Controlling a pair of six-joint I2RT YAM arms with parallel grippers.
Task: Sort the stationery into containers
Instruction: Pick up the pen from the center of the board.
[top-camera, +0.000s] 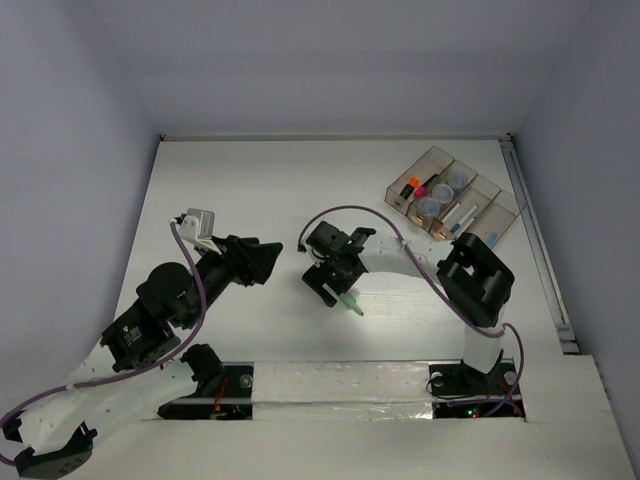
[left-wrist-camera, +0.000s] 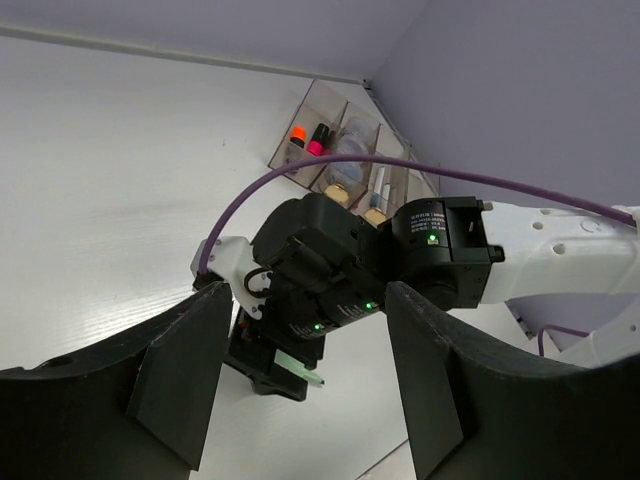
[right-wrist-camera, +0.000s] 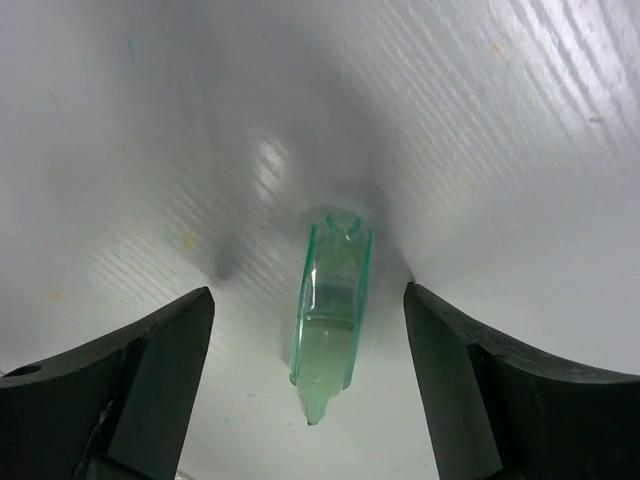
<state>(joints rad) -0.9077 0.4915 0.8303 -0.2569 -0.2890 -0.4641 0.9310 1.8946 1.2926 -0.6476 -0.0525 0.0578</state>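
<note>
A pale-green translucent tube (right-wrist-camera: 330, 310) lies on the white table between the wide-open fingers of my right gripper (right-wrist-camera: 308, 295), which touch neither side of it. From above, the right gripper (top-camera: 336, 285) is low over the table's middle and the tube's tip (top-camera: 351, 304) pokes out beneath it. My left gripper (top-camera: 264, 262) is open and empty, just left of it and pointing at it. The left wrist view shows the tube (left-wrist-camera: 298, 367) under the right gripper (left-wrist-camera: 268, 362). The four-bin tray (top-camera: 500, 215) at the far right holds orange (top-camera: 410, 187) and pink highlighters, round pots (top-camera: 441, 192) and white pens (top-camera: 455, 215).
The tray also shows in the left wrist view (left-wrist-camera: 300, 110), against the back corner. A rail (top-camera: 538, 240) runs along the table's right edge. The right arm's purple cable (top-camera: 400, 235) passes between the gripper and the tray.
</note>
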